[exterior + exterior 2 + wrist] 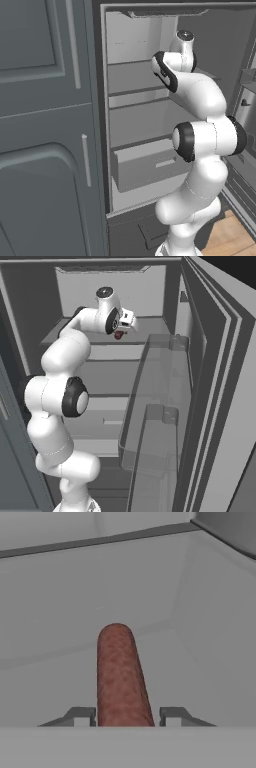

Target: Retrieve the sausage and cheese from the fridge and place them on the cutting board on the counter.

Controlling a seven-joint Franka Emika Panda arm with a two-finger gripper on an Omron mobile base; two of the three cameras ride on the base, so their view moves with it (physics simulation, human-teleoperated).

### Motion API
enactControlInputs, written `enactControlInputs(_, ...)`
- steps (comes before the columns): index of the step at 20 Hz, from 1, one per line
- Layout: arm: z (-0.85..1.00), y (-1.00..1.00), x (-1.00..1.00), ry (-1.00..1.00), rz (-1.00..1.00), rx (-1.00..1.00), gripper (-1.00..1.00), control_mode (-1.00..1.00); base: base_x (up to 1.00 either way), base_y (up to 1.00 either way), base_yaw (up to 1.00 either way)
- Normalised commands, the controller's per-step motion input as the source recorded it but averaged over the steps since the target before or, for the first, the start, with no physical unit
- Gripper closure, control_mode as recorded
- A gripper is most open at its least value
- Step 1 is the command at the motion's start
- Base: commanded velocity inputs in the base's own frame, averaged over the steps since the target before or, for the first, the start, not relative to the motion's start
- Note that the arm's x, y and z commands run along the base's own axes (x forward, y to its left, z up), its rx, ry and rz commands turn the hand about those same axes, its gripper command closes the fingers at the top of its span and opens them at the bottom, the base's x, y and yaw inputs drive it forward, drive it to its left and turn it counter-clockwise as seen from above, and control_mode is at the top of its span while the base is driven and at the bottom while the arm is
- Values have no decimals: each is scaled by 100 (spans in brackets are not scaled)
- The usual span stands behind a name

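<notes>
Hand view has the sausage (121, 677) at bottom centre, running lengthwise straight away from the tool (127, 716). Fingertips (80, 714) sit either side with small gaps, so can't tell if it's gripped.

grey panelled cabinet (45, 125) with 2 slim handles stands beside a wooden floor (231, 237).

In the hand view we see the sausage (120, 677) cut off at its near end, where it runs down between the two finger tips (81, 716); whether they touch it we cannot tell, a sliver of gap showing on each side. From the right base view the sausage (119, 335) is a tiny dark red speck under the gripper (121, 332), its shape too small to make out. In the left base view the arm's own links hide the gripper, and the fridge (131, 120) is cropped at the right edge.
</notes>
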Motion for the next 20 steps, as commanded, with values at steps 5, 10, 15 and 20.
enactControlInputs(5,0,0,0,0,0,0,100,-100,0,0,0)
enactControlInputs(10,2,0,0,-19,0,0,100,-100,0,0,0)
enactControlInputs(15,19,0,-7,-35,0,2,100,-100,0,0,0)
enactControlInputs(20,19,0,-37,-24,0,5,100,-100,0,0,0)
